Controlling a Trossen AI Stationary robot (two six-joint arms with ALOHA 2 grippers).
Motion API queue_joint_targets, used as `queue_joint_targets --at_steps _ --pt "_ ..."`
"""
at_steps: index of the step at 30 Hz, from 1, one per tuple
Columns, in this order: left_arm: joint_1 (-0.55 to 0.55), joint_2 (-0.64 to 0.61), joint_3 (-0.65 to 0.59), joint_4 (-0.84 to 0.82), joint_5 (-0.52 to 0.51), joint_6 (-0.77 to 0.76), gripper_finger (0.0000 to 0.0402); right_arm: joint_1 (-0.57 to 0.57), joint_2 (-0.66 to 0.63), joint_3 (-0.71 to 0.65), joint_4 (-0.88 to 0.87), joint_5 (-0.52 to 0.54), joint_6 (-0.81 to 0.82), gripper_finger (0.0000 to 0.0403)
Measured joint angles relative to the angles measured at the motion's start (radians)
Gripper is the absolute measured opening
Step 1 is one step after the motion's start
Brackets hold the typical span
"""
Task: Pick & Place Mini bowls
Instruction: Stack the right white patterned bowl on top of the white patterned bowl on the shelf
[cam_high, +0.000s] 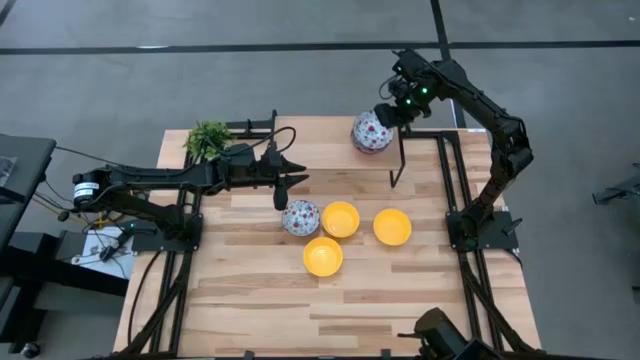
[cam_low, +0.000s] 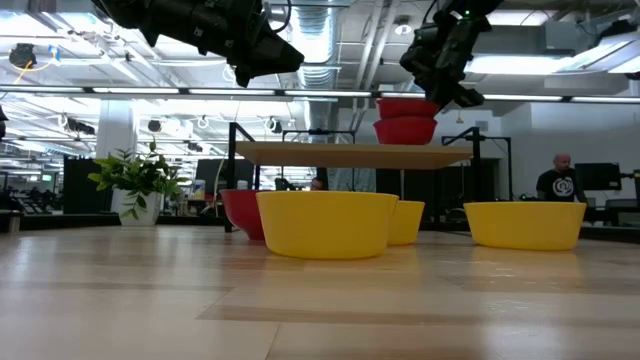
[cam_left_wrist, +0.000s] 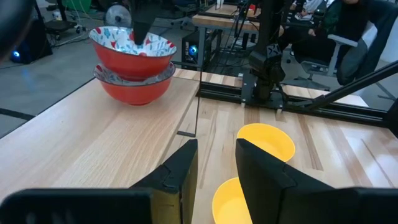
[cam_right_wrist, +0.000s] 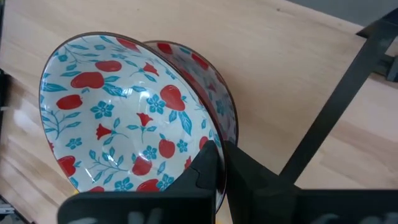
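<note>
From above, the right tool (cam_high: 388, 113) hides part of the two stacked floral bowls (cam_high: 370, 132) on the far shelf; its wrist view shows it pinching the top bowl's (cam_right_wrist: 130, 121) rim. The left tool (cam_high: 281, 190) hangs half-spread above the tabletop (cam_high: 250, 300).

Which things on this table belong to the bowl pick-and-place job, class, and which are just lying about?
Belong to the job:
- three yellow bowls
- floral bowl beside them
- two stacked floral bowls on the raised shelf, the upper one pinched at its rim by the right gripper
- left gripper, empty above the table

Just lying about:
- potted plant
</note>
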Motion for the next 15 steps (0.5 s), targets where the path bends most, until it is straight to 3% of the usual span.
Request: queue_joint_targets --at_steps 15 --pt "0.0 0.0 0.0 0.0 0.0 0.0 0.0108 0.011 0.0 0.0 0.011 0.026 0.003 0.0005"
